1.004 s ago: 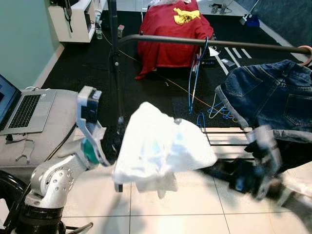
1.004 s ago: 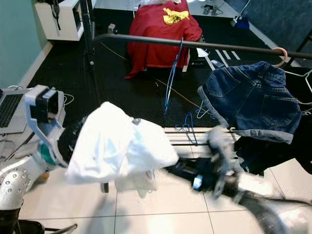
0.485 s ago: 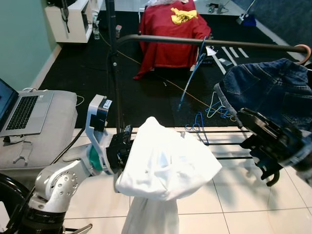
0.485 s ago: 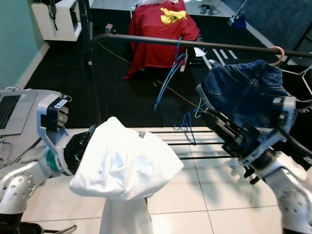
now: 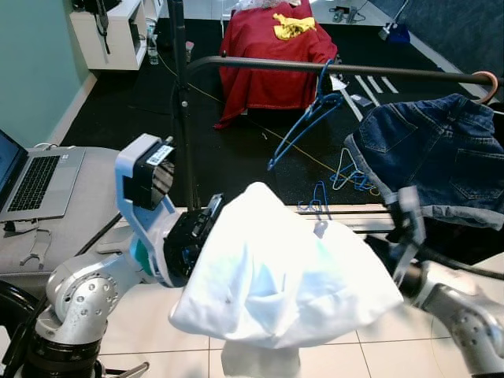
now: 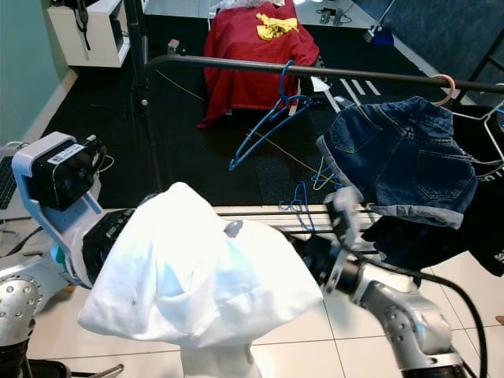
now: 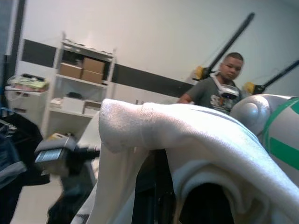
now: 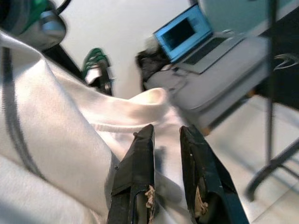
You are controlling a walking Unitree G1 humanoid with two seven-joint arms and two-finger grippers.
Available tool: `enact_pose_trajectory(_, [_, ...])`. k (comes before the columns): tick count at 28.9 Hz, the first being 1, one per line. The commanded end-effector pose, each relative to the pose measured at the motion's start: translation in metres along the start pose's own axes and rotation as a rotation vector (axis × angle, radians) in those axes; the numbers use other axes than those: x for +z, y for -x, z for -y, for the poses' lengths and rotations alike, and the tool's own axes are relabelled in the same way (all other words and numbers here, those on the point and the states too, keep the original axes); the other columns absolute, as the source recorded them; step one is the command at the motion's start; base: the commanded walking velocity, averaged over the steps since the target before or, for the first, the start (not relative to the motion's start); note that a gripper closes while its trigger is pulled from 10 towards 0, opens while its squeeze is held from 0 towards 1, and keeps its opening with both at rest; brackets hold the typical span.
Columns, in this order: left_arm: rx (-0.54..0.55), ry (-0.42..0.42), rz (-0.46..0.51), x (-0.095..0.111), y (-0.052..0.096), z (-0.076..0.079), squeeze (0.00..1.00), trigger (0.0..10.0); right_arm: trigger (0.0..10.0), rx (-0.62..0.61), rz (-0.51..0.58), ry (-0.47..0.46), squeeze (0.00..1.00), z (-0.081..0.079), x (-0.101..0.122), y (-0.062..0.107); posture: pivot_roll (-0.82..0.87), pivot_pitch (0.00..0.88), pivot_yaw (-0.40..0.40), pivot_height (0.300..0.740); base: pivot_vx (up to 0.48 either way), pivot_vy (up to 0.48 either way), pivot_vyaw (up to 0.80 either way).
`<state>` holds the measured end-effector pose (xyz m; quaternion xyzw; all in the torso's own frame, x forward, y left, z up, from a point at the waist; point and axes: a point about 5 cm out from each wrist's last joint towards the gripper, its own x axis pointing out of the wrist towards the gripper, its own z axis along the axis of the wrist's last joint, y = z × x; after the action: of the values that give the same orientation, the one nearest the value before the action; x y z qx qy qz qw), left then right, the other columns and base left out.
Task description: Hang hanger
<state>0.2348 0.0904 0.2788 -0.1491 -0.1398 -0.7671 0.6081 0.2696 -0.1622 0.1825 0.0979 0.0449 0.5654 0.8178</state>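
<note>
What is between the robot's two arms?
A big white garment bunches between the left gripper and the right gripper, seen in both eye views.

white garment [image 5: 283, 283] hiding left gripper's jaws

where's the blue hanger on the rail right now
In the left eye view the blue hanger hangs tilted from the rail, left of the denim shorts and beyond the white garment.

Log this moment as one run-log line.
left gripper: under white shirt, fingers hidden | right gripper: open at shirt edge | rail: blue hanger, denim shorts | shirt not hung
</note>
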Motion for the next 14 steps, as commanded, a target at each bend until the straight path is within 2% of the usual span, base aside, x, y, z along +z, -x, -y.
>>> enact_pose_trajectory(1, [-0.036,-0.004,-0.009,-0.003,-0.005,0.001,0.00,10.0,10.0,0.067,-0.013,-0.015,0.00,-0.009,-0.001,-0.003,-0.15,0.115,0.008,0.740,0.000,0.000,0.00])
enact_pose_trajectory(2, [-0.025,0.000,-0.009,-0.006,-0.006,-0.001,0.00,10.0,10.0,0.136,0.005,-0.036,0.00,-0.018,0.003,-0.007,-0.15,0.117,0.007,0.740,0.000,0.000,0.00])
enact_pose_trajectory(3, [-0.025,0.000,-0.009,-0.006,-0.006,-0.001,0.00,10.0,10.0,0.136,0.005,-0.036,0.00,-0.018,0.003,-0.007,-0.15,0.117,0.007,0.740,0.000,0.000,0.00])
enact_pose_trajectory(4, [-0.014,0.003,-0.006,-0.009,-0.007,-0.004,0.00,10.0,10.0,0.178,0.017,-0.043,0.00,-0.025,0.008,-0.009,-0.15,0.117,0.007,0.740,0.000,0.000,0.00])
enact_pose_trajectory(9, [-0.006,0.006,-0.005,-0.010,-0.008,-0.005,0.00,10.0,10.0,0.194,0.024,-0.029,0.00,-0.029,0.011,-0.009,-0.16,0.119,0.006,0.740,0.000,0.000,0.00])
enact_pose_trajectory(10, [0.000,0.008,-0.004,-0.010,-0.008,-0.006,0.00,10.0,10.0,0.196,0.032,-0.012,1.00,-0.033,0.015,-0.008,-0.16,0.121,0.008,0.740,0.000,0.000,0.00])
enact_pose_trajectory(14, [0.006,0.014,-0.005,-0.010,-0.007,-0.006,0.00,10.0,10.0,0.207,0.038,0.015,1.00,-0.040,0.020,-0.002,-0.17,0.125,0.014,0.740,0.000,0.000,0.00])
